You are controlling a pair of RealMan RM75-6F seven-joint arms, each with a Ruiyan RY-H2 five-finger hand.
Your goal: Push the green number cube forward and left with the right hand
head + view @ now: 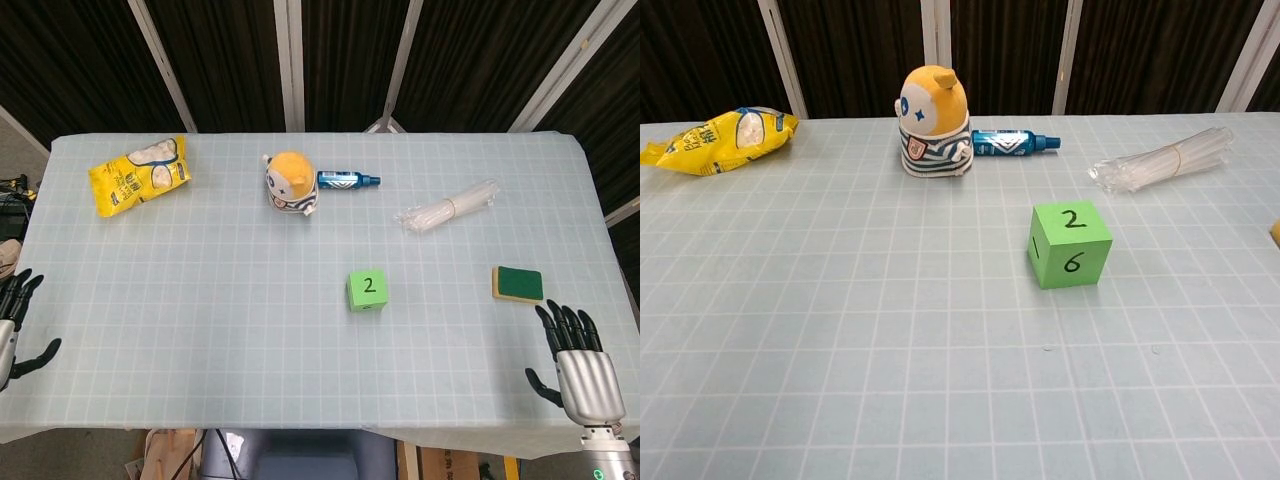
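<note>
Right hand (578,366) sits at the near right corner of the table (200,300), palm down, fingers spread and extended forward, holding nothing. Seen only in the head view; the chest view does not show it. Just beyond its fingertips, toward the far side, lies a green-topped sponge (517,284) with a yellow edge, apart from the hand.

Left hand (14,330) is at the near left edge, partly cut off by the frame. Dark fingers are apart, thumb out to the side, nothing in it.

Green number cube (367,290) rests on the gridded tablecloth near the table's middle, well apart from both hands, forward and left of the right hand. Top face reads 2. In the chest view the cube (1070,244) shows 6 on the near face and 1 on its left face. Sits flat, touching nothing else.

Farther back: a bundle of clear plastic straws (448,208) lies at an angle to the right. A round-headed orange toy figure (291,184) in a striped shirt stands upright near the far middle, with a blue marker (348,180) lying just beside it on its right. A yellow snack bag (139,173) lies at the far left.
</note>
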